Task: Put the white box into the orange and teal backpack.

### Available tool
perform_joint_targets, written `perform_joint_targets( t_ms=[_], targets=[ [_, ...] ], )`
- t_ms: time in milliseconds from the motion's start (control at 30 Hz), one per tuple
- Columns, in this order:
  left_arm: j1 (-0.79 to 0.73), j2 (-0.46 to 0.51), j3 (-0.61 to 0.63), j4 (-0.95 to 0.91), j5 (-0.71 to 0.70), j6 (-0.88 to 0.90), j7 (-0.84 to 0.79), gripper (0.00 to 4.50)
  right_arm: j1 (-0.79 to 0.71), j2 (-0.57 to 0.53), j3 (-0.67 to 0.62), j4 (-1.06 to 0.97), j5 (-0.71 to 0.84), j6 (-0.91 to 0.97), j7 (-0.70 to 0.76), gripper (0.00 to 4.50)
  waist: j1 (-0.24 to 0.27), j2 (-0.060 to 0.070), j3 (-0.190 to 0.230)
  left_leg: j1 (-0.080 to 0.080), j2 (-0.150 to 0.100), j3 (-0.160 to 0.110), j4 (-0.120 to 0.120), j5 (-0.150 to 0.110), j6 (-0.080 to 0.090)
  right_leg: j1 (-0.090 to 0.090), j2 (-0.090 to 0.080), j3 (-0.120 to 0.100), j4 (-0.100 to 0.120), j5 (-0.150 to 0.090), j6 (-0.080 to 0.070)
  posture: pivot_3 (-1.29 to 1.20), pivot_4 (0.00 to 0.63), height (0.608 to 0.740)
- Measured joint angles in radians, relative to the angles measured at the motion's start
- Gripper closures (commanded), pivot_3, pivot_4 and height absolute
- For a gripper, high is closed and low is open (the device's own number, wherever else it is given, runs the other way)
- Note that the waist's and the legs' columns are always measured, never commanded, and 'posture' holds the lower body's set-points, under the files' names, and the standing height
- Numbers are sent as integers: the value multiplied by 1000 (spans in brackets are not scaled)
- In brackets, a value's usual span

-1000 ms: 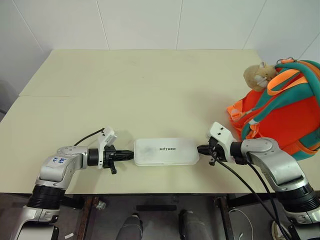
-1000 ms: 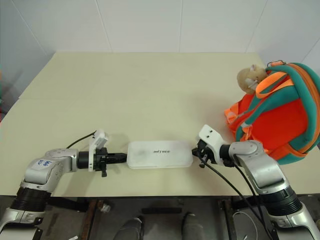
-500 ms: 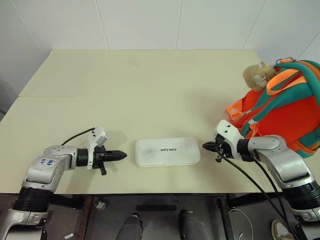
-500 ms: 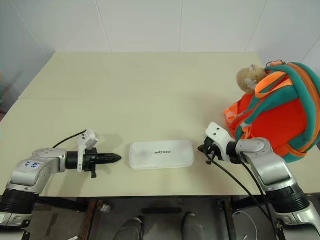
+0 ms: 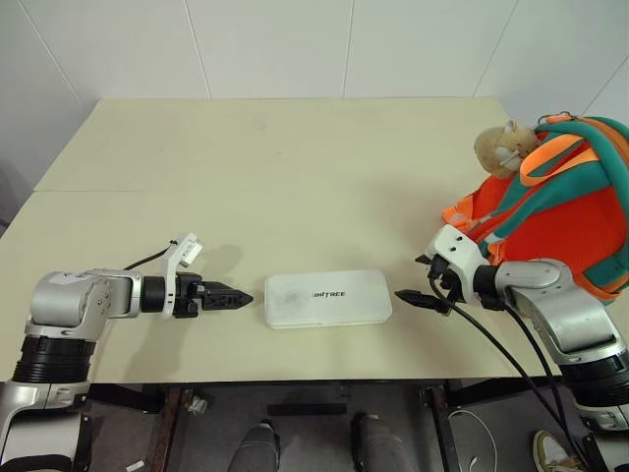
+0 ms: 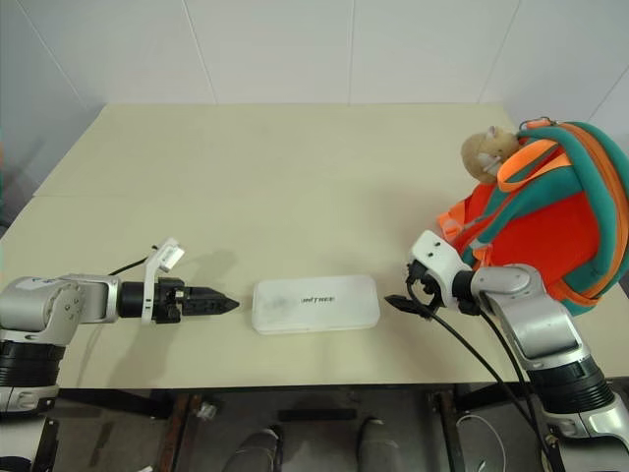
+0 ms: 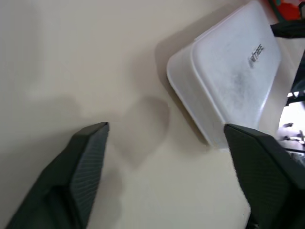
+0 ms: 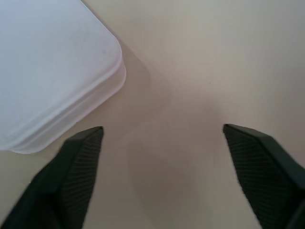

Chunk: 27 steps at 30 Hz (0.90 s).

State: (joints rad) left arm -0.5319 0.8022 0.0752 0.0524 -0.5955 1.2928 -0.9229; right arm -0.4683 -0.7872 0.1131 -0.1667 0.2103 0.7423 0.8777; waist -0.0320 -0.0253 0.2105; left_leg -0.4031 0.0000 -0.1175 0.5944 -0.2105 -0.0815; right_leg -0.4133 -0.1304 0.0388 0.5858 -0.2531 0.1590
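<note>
Overhead, white box (image 5: 327, 298) lies beside backpack (image 5: 565, 221)

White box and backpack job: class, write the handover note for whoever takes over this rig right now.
Left tool: open, off the left end of the white box, not touching it.
Right tool: open, off the box's right end, also apart from it.
Box: lying flat near the front edge of the table.
Orange and teal backpack: standing at the table's right side, plush toy on top.
Done: nothing. Left: grasp the box, carry it over, put it inside.
</note>
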Motion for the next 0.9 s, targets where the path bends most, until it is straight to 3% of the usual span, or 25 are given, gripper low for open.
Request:
perform_joint_targets(
  t_ms=[300,667,900],
  targets=[
    [-81,-79,103,124,-83,284,66,27,-7,2,0,-1,0,1,-16,0,4,0,0,0,0,0,0,0,0,0,0,0,0,4,8,0,150,740],
    [-101,-103,107,302,-253,300,156,27,-8,14,0,-8,0,3,-22,0,6,0,0,0,-1,0,0,0,0,1,-1,0,-1,4,9,0,150,740],
    [-116,-182,159,351,-287,301,232,27,-8,19,1,-8,0,5,-31,0,18,1,-1,1,-1,0,3,0,0,3,-1,0,-1,5,9,0,150,740]
  ],
)
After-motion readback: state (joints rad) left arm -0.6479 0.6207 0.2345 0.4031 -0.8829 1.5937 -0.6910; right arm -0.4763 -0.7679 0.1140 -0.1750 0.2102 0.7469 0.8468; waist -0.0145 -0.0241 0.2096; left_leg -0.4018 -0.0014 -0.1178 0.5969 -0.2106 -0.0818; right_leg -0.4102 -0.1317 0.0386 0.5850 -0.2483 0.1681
